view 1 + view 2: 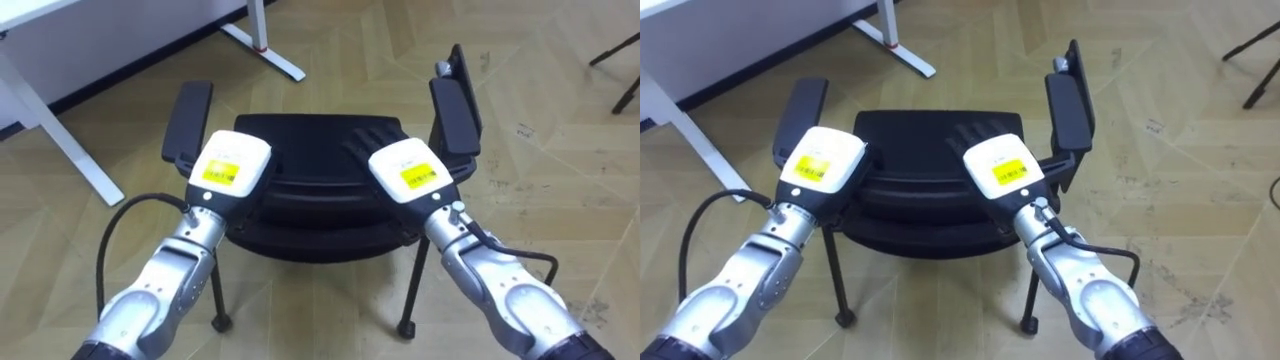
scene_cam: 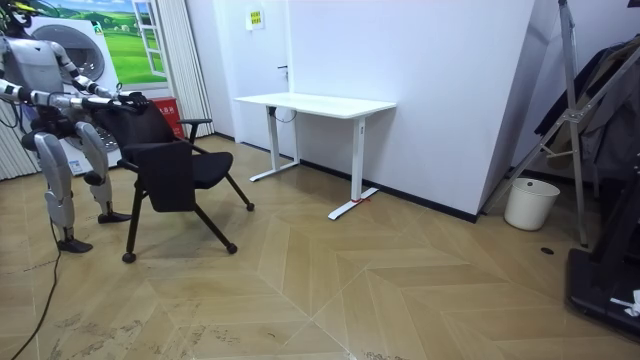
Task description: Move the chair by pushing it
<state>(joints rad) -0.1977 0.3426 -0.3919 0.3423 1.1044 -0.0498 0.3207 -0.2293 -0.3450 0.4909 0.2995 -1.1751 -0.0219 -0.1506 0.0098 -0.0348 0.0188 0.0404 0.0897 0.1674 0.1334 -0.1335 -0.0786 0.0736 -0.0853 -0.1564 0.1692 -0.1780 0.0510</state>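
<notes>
The robot's left hand (image 1: 230,165) lies on the left part of the top edge of the black chair (image 1: 320,140). Its back faces up. Its fingers go down over the far side of the chair back and are hidden, so I cannot tell if they are curled or straight. Just beyond it is the chair's left armrest (image 1: 187,120).

The chair is in the middle, right in front of the robot, on the wooden floor (image 1: 520,200). Its seat points away from the robot. The robot stands behind the back, which I think is a good place to push from, because the chair can then slide forward.

The right hand (image 1: 412,172) lies on the right part of the same top edge, near the right armrest (image 1: 455,110). Its back faces up too. Its fingers are apart.

There is one hand on each side, most likely so the chair goes straight and does not turn.

In the room view the robot stands upright at the left, with both arms held out in front at chest height and the hands level. The chair is between the robot and the white desk (image 2: 315,103), which is well apart from it.
</notes>
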